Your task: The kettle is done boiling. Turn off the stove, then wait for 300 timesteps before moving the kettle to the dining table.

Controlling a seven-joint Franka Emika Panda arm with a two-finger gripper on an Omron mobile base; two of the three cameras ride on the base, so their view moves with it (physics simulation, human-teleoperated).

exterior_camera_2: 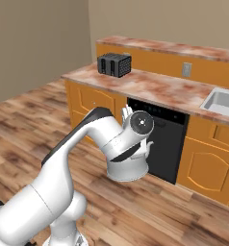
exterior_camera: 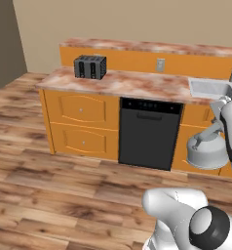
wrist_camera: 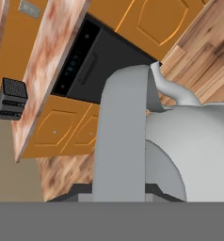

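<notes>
One toaster (exterior_camera: 90, 67) is sitting at the left on the marbled surface (exterior_camera: 132, 84); a black dishwasher (exterior_camera: 148, 133) is standing in the middle; at the right the fingers are clamping the kettle (exterior_camera: 206, 150) by its handle (wrist_camera: 119, 136), and it is hanging above the wooden floor (exterior_camera: 64, 195).

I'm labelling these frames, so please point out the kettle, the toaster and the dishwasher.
kettle (exterior_camera: 205, 155): left base view, on its rounded silver body.
toaster (exterior_camera: 90, 67): left base view, on its dark front face.
dishwasher (exterior_camera: 148, 139): left base view, on the black door panel.
</notes>
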